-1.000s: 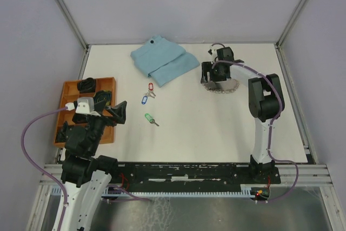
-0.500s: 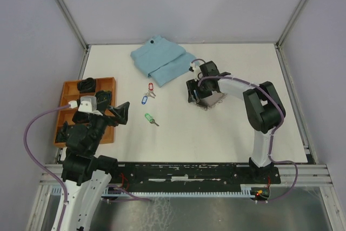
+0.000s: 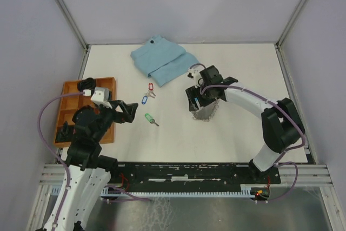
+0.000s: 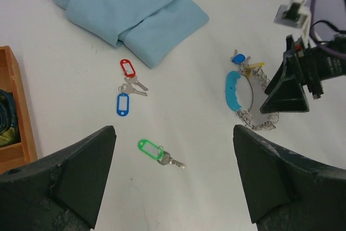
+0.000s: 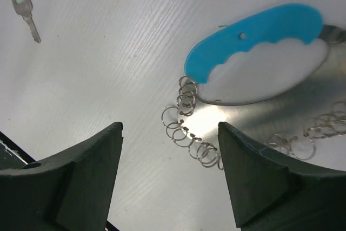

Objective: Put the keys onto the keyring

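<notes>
And the keyring (image 3: 204, 111) has travelled! A second ago it sat over towards the far right part of the surface (image 3: 243, 133). Now it lies close to the middle, brought across with the right gripper (image 3: 195, 103). That gripper hangs directly over it with its fingers spread. In the wrist view the light-blue strap (image 5: 254, 31) and the chain links (image 5: 189, 128) lie flat on the surface between the fingers, and nothing is pinched.

The left arm has swung in too. The left gripper (image 3: 127, 111) has come off the orange tray (image 3: 70, 93) at the left edge and points at the keys, fingers wide apart and holding nothing.

The keys lie loose, left of the middle. The red-tagged key (image 4: 126, 67) and the blue-tagged key (image 4: 123, 104) are just beside each other, metal ends touching. The green-tagged key (image 4: 147, 146) sits alone nearer the front edge. The folded cloth (image 3: 162, 60) lies by the far edge, out of the way.

What does it mean? Ring and keys are now near each other, both within reach of either arm, but no key is on the ring yet. My read: the setting-up is done, and the fiddly part comes next, with one arm steadying the ring and the other lifting a key, the green one being closest to both.
</notes>
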